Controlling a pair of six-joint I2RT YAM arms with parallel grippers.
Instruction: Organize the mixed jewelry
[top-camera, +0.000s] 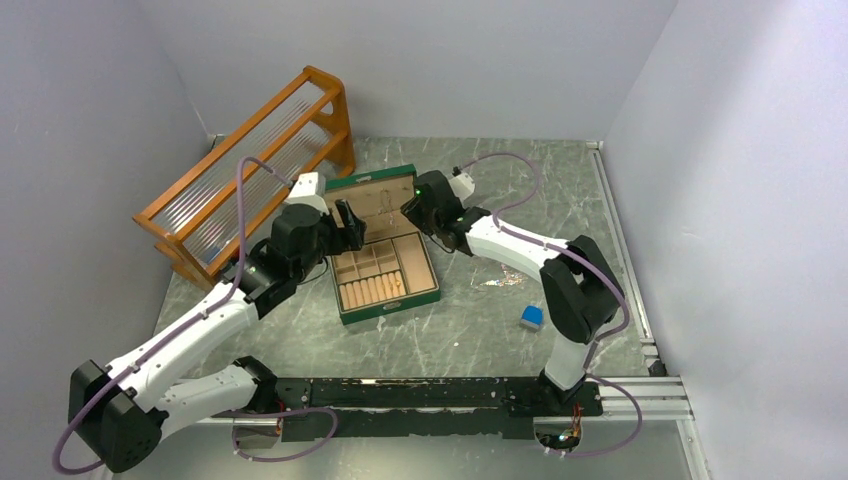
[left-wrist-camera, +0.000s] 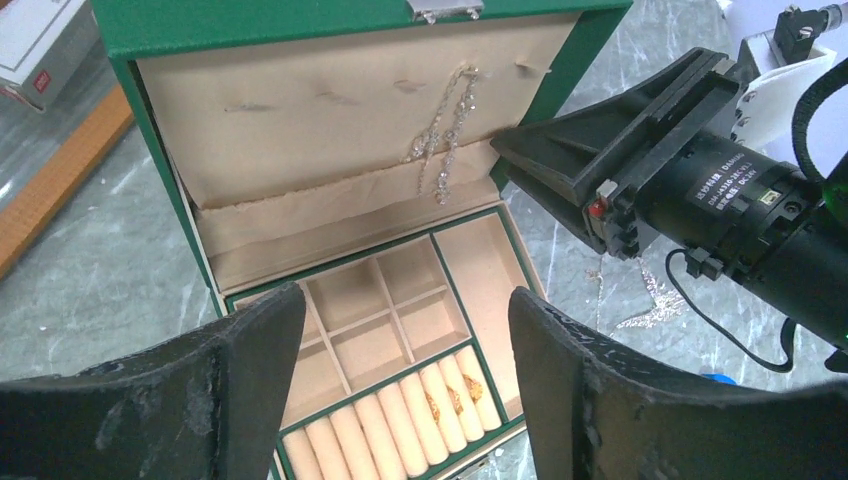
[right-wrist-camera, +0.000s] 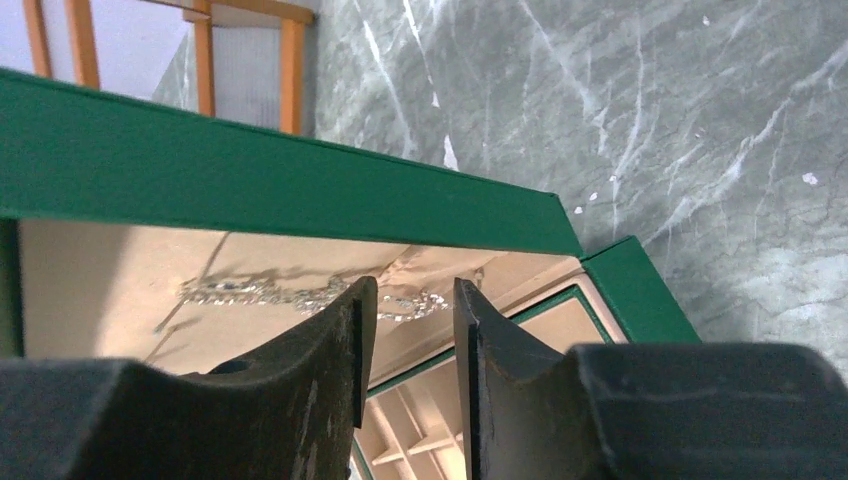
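Left wrist: chain (left-wrist-camera: 445, 140) near-vertical (against lid (left-wrist-camera: 300, 110))

Light was even, diffuse, overhead; shadows soft beneath arms (top-camera: 190, 335). Wrist views: near fingers (left-wrist-camera: 150, 400) slightly blurred, box (left-wrist-camera: 250, 20) sharp.

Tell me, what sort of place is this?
Most likely a robot test cell in a lab, not a home. Two robot arms are bolted to a rail at the edge of a table. Plain grey walls box it in, and props are laid out: a green jewellery box and a wooden rack.
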